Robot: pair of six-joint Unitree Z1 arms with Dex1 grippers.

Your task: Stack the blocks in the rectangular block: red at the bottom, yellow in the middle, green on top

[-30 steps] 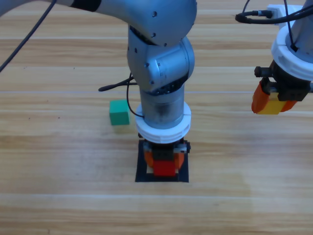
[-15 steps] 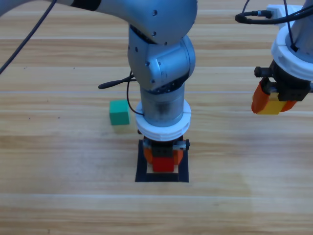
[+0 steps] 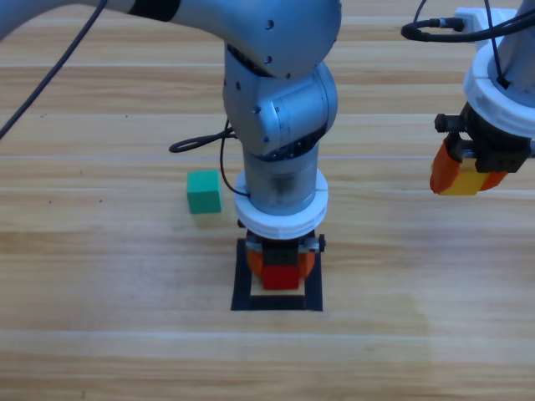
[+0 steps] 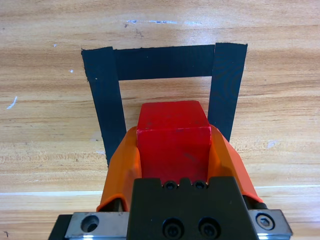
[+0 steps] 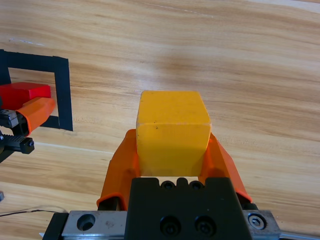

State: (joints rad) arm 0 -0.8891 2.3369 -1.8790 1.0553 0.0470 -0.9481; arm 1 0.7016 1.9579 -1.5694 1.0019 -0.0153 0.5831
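Left wrist view: left gripper (image 4: 172,150) clamps red (image 4: 173,135) inside the outline (image 4: 100,90), release next; right gripper (image 3: 465,177) grips yellow (image 3: 470,180) aloft; green (image 3: 203,191) waits beside.

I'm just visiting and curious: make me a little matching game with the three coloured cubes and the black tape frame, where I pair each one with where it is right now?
Things:
1. red cube
2. yellow cube
3. green cube
4. black tape frame

Places:
A. lying alone on the table, untouched
B. held by the right gripper, away from the frame
C. stuck flat on the wood beneath the left gripper
D. held by the left gripper over the frame

Pairs: 1-D, 2-B, 3-A, 4-C
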